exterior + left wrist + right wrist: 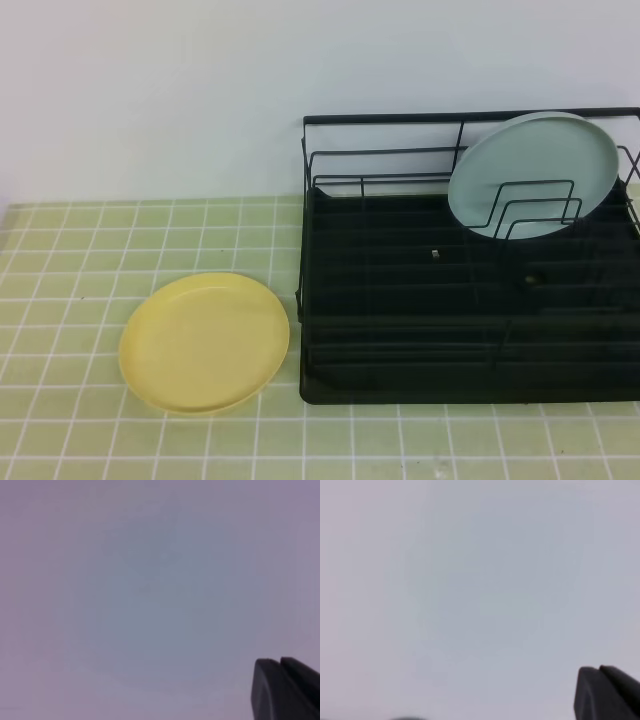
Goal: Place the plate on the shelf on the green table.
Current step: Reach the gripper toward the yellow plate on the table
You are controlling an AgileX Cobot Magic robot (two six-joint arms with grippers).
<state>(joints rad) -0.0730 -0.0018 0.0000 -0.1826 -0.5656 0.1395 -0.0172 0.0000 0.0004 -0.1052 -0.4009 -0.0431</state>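
Note:
The pale yellow plate (205, 342) lies flat on the green table (80, 250), just left of the shelf's front left corner. The shelf (400, 320) is a black wire dish rack at the right, with upright wire dividers at its back right. Neither gripper shows in the exterior high view. In the left wrist view only a black fingertip (285, 690) shows at the lower right, against a blank blurred background. The right wrist view shows the same: one black fingertip (605, 692) at the lower right. Neither wrist view shows the plate or the shelf.
A pale blue-green plate (535, 165) stands tilted in the dividers at the shelf's back right. A plain white wall runs behind the table. Bare tiles lie left of and in front of the yellow plate.

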